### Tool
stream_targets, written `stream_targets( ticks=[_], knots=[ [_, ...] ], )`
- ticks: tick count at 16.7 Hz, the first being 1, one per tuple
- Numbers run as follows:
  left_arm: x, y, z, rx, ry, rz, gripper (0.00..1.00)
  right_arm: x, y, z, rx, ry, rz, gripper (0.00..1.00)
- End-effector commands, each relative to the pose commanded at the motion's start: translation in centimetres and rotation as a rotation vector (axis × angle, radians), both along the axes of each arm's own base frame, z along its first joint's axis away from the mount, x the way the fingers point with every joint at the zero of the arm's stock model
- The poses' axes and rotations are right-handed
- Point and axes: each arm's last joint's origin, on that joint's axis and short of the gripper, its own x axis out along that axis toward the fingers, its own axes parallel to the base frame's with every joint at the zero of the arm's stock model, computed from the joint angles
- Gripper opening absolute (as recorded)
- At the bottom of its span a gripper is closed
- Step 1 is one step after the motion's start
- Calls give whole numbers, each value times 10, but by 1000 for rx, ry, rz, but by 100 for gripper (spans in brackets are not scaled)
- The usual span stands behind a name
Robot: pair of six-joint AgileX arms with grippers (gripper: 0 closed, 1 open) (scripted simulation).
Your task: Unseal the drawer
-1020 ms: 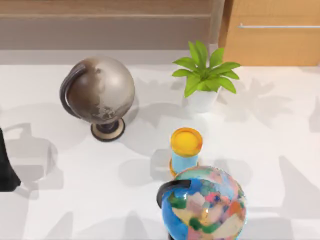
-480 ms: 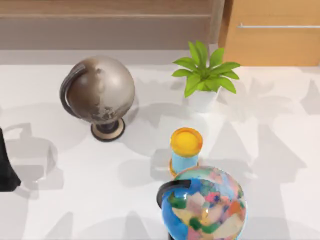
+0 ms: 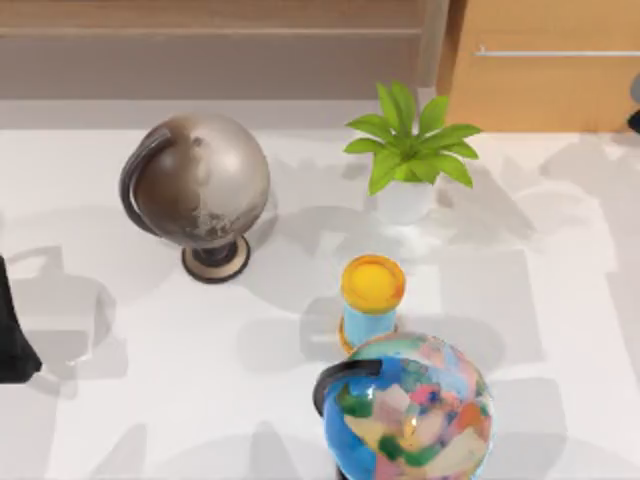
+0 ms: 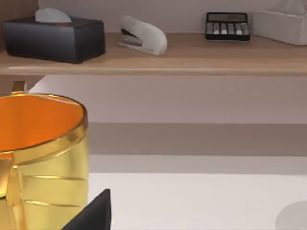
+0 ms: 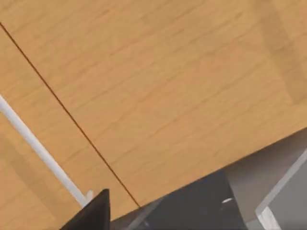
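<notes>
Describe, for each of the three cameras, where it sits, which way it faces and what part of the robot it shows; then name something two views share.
Top view: above the table, looking down; left arm at its left edge.
Left wrist view: low, facing a shelf past a gold cup; dark finger.
Right wrist view: close to the drawer; dark finger.
Shared: the drawer handle, top and right wrist.
</notes>
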Motion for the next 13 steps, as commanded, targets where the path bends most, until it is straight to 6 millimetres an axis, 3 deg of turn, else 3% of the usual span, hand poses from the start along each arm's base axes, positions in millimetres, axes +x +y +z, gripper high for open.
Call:
stream_targets(
  ticks=[3, 7, 10, 13],
  knots=[
    [0, 0, 0, 0, 0, 0, 100, 25, 27, -32, -221, 10, 4, 100],
    [0, 0, 0, 0, 0, 0, 100, 42, 58, -68, -444, 11, 9, 100],
    [0, 0, 0, 0, 0, 0, 100, 47, 73, -81, -528, 4, 13, 100],
    [0, 0, 0, 0, 0, 0, 100, 48, 74, -82, -537, 2, 14, 100]
  ],
)
